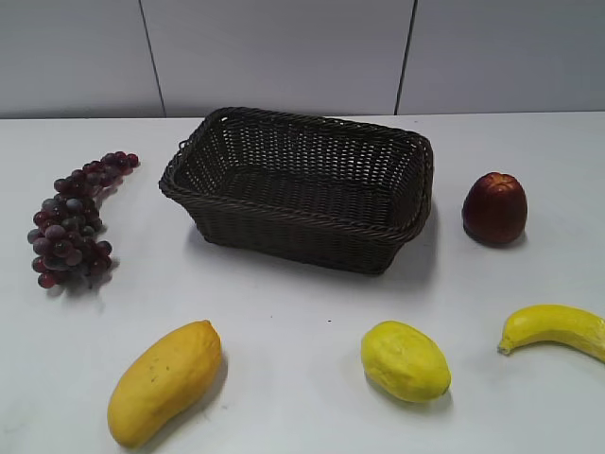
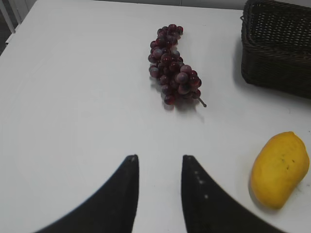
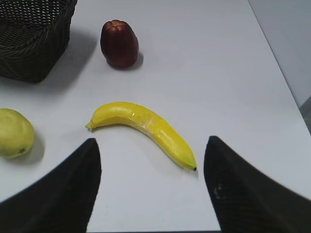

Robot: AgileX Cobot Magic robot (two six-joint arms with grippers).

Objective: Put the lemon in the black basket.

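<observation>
White desk (image 1: 284, 312) carries everything. Large dark brown-black woven wicker basket (image 1: 302, 184) sits at back centre, nothing in it. Front left, long orange-yellow mango (image 1: 163, 380); far left, bunch of dark red grapes (image 1: 76, 222); right of the basket, dark red apple-like fruit (image 1: 494, 206); front right edge, curved yellow banana (image 1: 558, 328).

Greenish-yellow bumpy oval lemon (image 1: 405, 359) lies on the desk in front of the basket's right half, well apart from it, between mango and banana. Its long axis runs slanted, upper-left to lower-right in the exterior view, the ends only slightly pointed.

Right wrist view: lemon (image 3: 14, 133) is at the left edge, left of the jaws, banana directly ahead. Right gripper (image 3: 151, 145) jaws released, spread wide, holding nothing. Left gripper (image 2: 160, 162) jaws parted narrowly, also holding nothing; lemon not in its view. Judged: right arm is nearer, needs to swing left.
</observation>
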